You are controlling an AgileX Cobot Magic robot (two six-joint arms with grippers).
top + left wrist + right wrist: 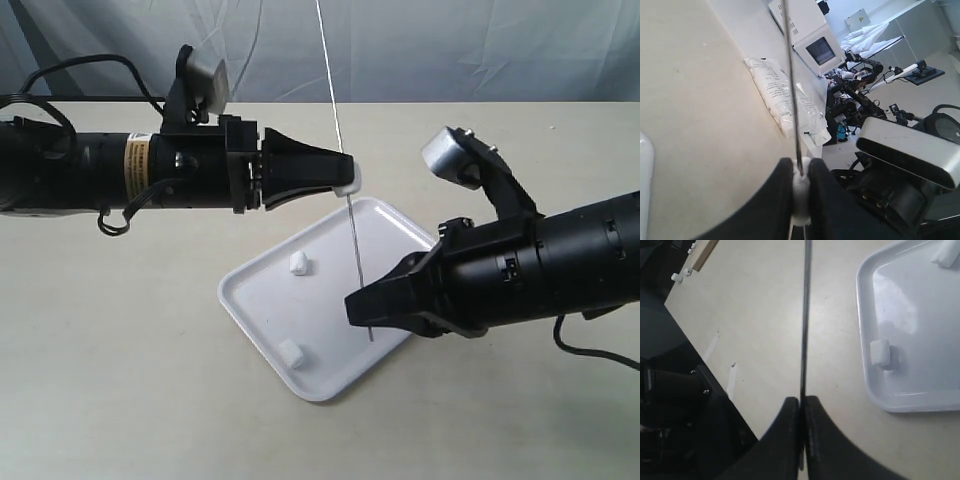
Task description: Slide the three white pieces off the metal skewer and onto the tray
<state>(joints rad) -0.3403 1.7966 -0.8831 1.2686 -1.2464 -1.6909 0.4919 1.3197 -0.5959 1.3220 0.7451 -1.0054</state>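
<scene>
- I see the pale table (120,380) with a grey curtain (480,50) behind it. Past its edge, the left wrist view shows a crinkled plastic bag (782,92) and a white box (807,32) with a dark screen.
- The tray (262,300) lies flat between the two arms, and the right arm overhangs its right-hand corner.
- The right gripper (362,312) is clamped tight on the metal skewer (354,232) near its lower end, holding it almost upright over the tray.
- The left gripper (345,172) is pinched onto the third white piece (801,192), which sits threaded partway up the skewer.
- In the tray lie two white pieces, well apart: one piece (298,263) near the far rim, the other piece (293,352) near the near rim.
</scene>
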